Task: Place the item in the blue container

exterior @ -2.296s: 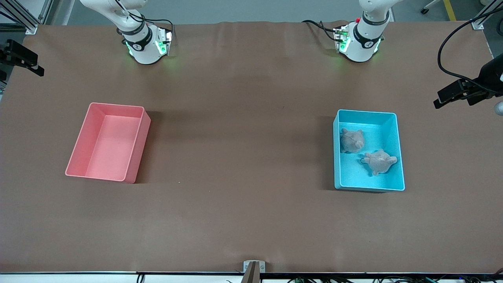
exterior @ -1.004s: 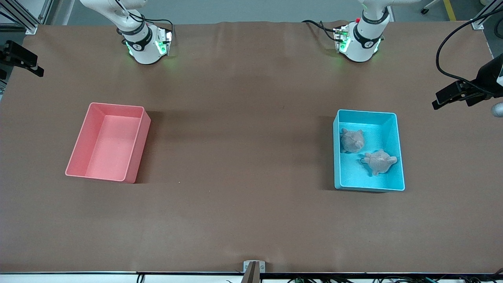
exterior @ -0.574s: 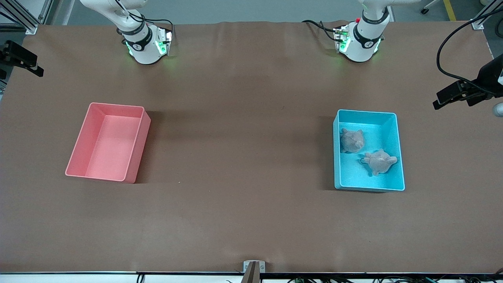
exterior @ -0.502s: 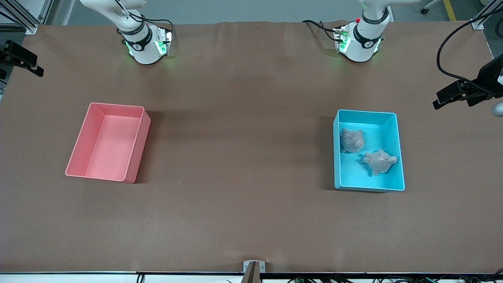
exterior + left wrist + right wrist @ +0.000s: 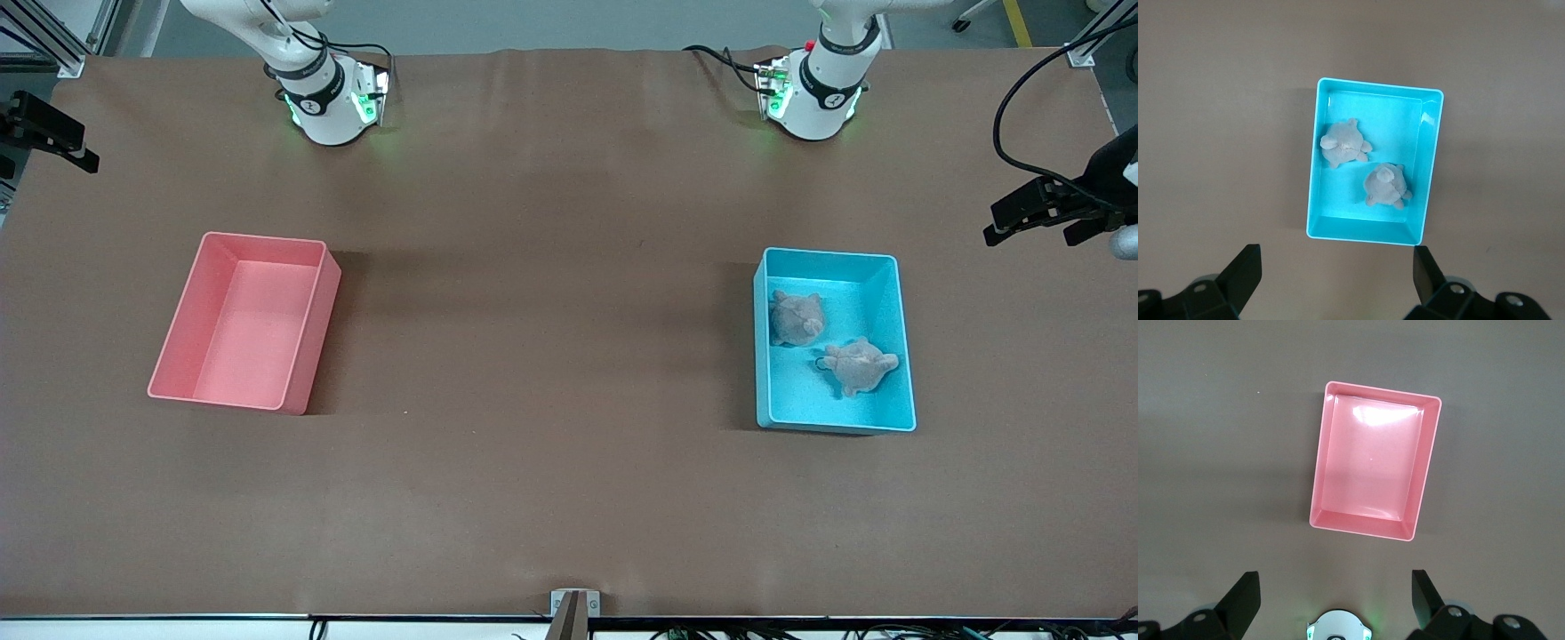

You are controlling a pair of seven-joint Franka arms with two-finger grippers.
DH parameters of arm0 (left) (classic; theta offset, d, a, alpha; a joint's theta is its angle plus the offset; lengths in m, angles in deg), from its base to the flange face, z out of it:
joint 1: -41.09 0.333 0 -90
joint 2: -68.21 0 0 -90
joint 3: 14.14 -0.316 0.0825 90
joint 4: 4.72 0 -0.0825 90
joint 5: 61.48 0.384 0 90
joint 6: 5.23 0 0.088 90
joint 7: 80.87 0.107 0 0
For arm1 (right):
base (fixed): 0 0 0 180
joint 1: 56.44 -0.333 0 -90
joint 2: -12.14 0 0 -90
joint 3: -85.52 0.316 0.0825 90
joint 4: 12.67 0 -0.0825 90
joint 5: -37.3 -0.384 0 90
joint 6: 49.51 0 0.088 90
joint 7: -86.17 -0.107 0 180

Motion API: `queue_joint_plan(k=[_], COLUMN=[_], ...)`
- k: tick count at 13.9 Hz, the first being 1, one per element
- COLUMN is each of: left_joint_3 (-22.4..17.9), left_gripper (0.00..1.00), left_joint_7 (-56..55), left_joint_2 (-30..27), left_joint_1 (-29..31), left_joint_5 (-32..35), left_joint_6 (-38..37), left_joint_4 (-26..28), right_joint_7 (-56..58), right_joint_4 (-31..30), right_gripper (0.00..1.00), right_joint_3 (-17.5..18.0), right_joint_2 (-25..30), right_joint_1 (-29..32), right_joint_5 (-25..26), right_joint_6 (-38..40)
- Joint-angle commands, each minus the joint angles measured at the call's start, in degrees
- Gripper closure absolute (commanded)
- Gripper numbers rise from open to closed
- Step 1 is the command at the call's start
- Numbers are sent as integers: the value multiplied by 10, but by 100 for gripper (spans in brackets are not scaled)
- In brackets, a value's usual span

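Observation:
The blue container (image 5: 902,338) stands toward the left arm's end of the table, and the left wrist view shows the same blue container (image 5: 1428,167). Two grey plush toys lie inside it, one (image 5: 796,317) close to a long wall and the other (image 5: 858,366) nearer the front camera. My left gripper (image 5: 1335,248) hangs high over the bare table beside the container's short wall, open and empty. High over the table in front of its own arm's base (image 5: 1337,628), my right gripper (image 5: 1335,573) is open and holds nothing.
A pink bin (image 5: 311,329) of the same shape stands empty toward the right arm's end, and the right wrist view shows the same pink bin (image 5: 1321,480). Brown table (image 5: 551,356) spreads between the bins. Dark hardware with a cable (image 5: 1040,209) juts in at the left arm's end.
The dark hardware at the left arm's end of the front view has drifted slightly. Both bins and both plush toys lie as before.

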Motion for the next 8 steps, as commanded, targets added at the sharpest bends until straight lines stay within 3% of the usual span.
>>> queue_joint_plan(k=[1, 8], left_joint_3=[-4, -4], left_gripper=[0, 0], left_joint_7=[-3, -1], left_joint_2=[0, 2], left_joint_1=[-3, -8], left_joint_5=[6, 12], left_joint_6=[2, 3], left_joint_4=[-7, -14], right_joint_7=[3, 2], right_joint_4=[-8, -7], right_gripper=[0, 0], right_joint_3=[-1, 1], right_joint_2=[11, 11], right_joint_1=[1, 0], right_joint_5=[-6, -6], right_joint_6=[1, 1])
